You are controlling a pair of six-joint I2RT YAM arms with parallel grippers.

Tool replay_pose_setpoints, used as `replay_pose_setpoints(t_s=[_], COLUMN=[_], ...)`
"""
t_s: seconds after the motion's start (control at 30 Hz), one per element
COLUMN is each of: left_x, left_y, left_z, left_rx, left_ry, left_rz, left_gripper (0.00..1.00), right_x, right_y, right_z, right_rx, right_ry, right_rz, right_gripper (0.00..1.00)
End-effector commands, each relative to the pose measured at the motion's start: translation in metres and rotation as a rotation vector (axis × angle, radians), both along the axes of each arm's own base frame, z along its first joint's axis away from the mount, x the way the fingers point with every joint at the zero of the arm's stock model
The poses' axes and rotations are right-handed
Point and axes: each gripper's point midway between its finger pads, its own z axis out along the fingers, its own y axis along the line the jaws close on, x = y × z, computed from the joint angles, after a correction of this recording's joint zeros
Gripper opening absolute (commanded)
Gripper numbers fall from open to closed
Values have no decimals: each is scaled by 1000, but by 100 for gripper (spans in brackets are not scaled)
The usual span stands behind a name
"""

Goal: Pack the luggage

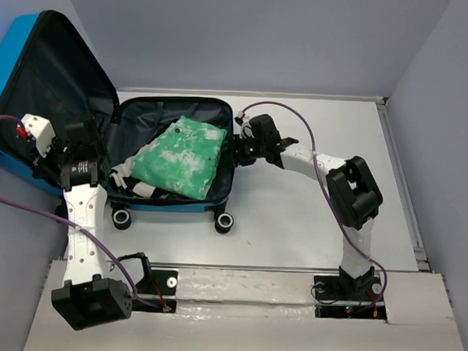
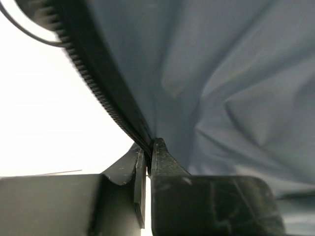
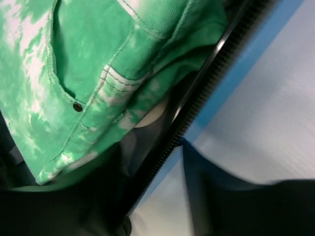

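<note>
The blue luggage (image 1: 171, 203) lies open on the table, its lid (image 1: 59, 82) raised at the left and showing black lining. A green tie-dye garment (image 1: 180, 158) lies in the base on top of striped clothes (image 1: 136, 183). My left gripper (image 1: 92, 134) is shut on the lid's zipper edge (image 2: 98, 88), with the lining (image 2: 221, 73) beside it; its fingertips meet in the left wrist view (image 2: 149, 147). My right gripper (image 1: 239, 148) is open and straddles the base's right rim (image 3: 211, 73), one finger inside by the green garment (image 3: 98, 59), the other outside over the table.
The luggage's wheels (image 1: 224, 222) point toward the arm bases. White table (image 1: 317, 218) extends to the right of the luggage, with a raised edge (image 1: 401, 175) along its right side. Grey walls stand behind and to both sides.
</note>
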Motion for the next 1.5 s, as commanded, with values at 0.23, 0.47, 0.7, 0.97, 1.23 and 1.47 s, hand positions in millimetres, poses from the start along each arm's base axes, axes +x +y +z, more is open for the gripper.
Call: replay_pose_setpoints(t_s=[0.23,0.47,0.7,0.97,1.23,1.47], left_x=[54,64,66,50,26,73], left_y=[-93,-198,-312,-377,-453,-363], left_z=[26,12,-15,-20,78,83], left_rx=[134,152,247,185,-323,-398], left_ry=[26,-11,69,73,-268,-356], left_rz=[-426,-785,-1088,-1289,-1785,-1555], left_gripper=[6,6,6,71,99,99], right_x=[13,13,14,15,21,30], right_y=[15,18,19,11,-11,-67], right_z=[-1,-6,-10,-5,-8,-6], right_rx=[48,61,73,60,34,-7], right_ry=[-7,15,41,24,12,-18], right_rz=[6,10,-19,-65,-121,-217], right_gripper=[7,7,7,7,7,7])
